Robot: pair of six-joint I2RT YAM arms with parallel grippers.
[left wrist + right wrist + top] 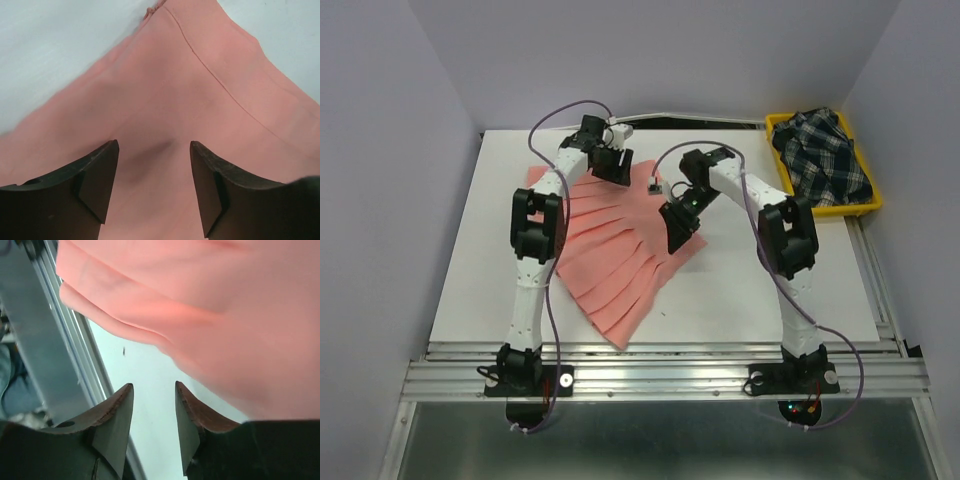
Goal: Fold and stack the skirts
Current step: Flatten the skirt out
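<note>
Tray (848, 211) (plaid skirt (820, 155) inside) overhead only

No text, brand, number or sign can be read in any view. A small white connector on the right arm's cable shows near the top edge of the pink skirt (610, 270), but it is too small to read.

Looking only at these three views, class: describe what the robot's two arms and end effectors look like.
The left arm and right arm both have white links joined by black joints. A thin purplish cable loops along each. The left end effector and right end effector are dark, each with two wedge-shaped fingers.
</note>
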